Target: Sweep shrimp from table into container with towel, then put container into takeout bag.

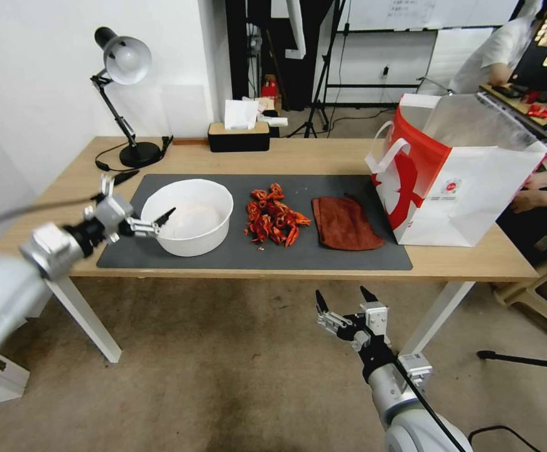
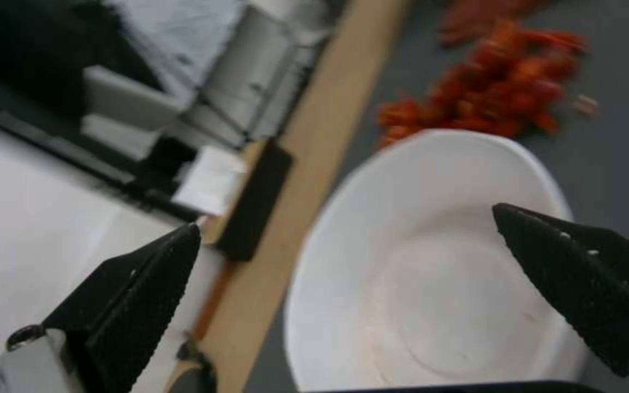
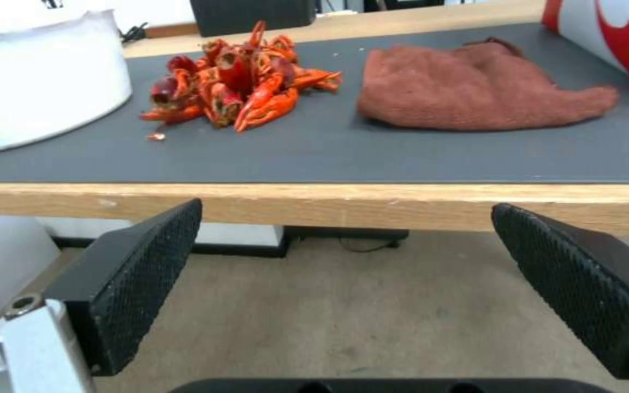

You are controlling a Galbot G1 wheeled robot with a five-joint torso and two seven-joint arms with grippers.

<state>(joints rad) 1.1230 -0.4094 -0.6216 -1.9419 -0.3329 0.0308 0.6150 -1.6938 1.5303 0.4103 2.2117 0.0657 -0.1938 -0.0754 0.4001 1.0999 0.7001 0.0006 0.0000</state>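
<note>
We see the shrimp (image 1: 276,223) heaped at the middle of the dark mat (image 1: 323,257) on the table (image 1: 323,154), with the container (image 1: 188,215) just beside them at nine o'clock and the towel (image 1: 345,223) lying flat at three o'clock, apart from the heap. The takeout bag (image 1: 458,172) stands open farther toward three o'clock. Our left gripper (image 1: 160,223) hovers at the container's near-left rim, fingers spread and holding nothing; our right gripper (image 1: 342,301) waits just above table height, out in front of the table's front edge, at six o'clock of the towel, fingers also spread and empty. We judge the towel soft and floppy, best pinched at its near edge; the container looks light and likely to slide, so its rim needs steadying.
</note>
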